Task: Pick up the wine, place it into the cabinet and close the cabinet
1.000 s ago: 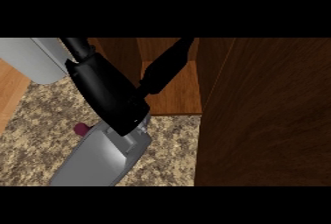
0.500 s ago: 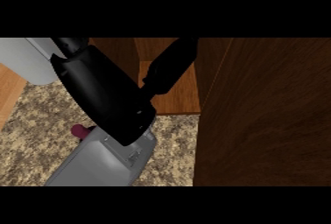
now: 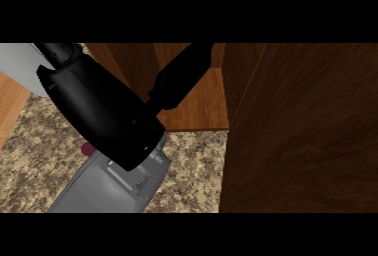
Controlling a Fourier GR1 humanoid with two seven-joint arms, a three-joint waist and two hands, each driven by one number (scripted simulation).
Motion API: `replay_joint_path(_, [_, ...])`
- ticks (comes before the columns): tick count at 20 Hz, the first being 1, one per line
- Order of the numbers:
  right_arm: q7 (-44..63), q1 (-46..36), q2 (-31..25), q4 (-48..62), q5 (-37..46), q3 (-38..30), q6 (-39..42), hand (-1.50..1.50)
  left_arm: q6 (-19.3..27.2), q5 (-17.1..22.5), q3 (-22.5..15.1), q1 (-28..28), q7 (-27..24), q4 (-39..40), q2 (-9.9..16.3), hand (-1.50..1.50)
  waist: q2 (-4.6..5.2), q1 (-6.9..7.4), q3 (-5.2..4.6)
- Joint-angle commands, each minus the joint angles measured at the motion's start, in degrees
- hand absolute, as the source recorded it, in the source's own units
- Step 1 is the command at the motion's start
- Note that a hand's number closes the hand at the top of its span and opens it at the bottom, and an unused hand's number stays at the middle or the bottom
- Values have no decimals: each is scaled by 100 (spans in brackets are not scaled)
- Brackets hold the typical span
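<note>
My left hand (image 3: 103, 110) fills the middle left of the head view, close to the camera, on a grey forearm (image 3: 111, 187) that comes up from the lower edge. A slim black part of the hand (image 3: 181, 75) slants up over the cabinet's wooden shelf (image 3: 199, 107). Of the wine (image 3: 87, 147) only a small maroon patch shows, against the left side of the wrist; the hand hides the rest. I cannot tell whether the hand holds it. The cabinet's dark door (image 3: 303, 130) stands open at the right.
The speckled stone counter (image 3: 192, 165) lies under the arm. A pale grey rounded shape (image 3: 18, 67) sits at the upper left edge. A strip of light wood (image 3: 11, 107) shows at the far left.
My left hand has come closer to the camera and looks larger, and it covers less of the shelf. The maroon patch stays beside the wrist.
</note>
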Motion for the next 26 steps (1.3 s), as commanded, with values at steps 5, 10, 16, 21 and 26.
replay_joint_path(5, [103, 222, -146, -335, 121, -164, -26, -150, -259, -49, -16, 431, 817, -272, -5, -150, 14, 1, 3])
replay_joint_path(10, [-136, 386, -180, -428, 150, -432, 3, -150, 78, -20, -97, 1172, 814, -451, -5, -150, 21, 45, 1])
replay_joint_path(16, [-113, 256, -312, -338, -18, -781, 73, -150, 900, 117, -111, 1807, 809, -196, -5, -150, 55, 62, -5])
replay_joint_path(21, [-441, 880, -278, -476, -231, -883, 393, -150, 1144, -175, 42, 2420, 809, -217, -5, -150, 37, 58, 2])
replay_joint_path(26, [-626, 862, -330, -311, -450, -1159, 659, -150, 1602, -752, 149, 3061, 809, -179, -5, -150, 45, 116, 0])
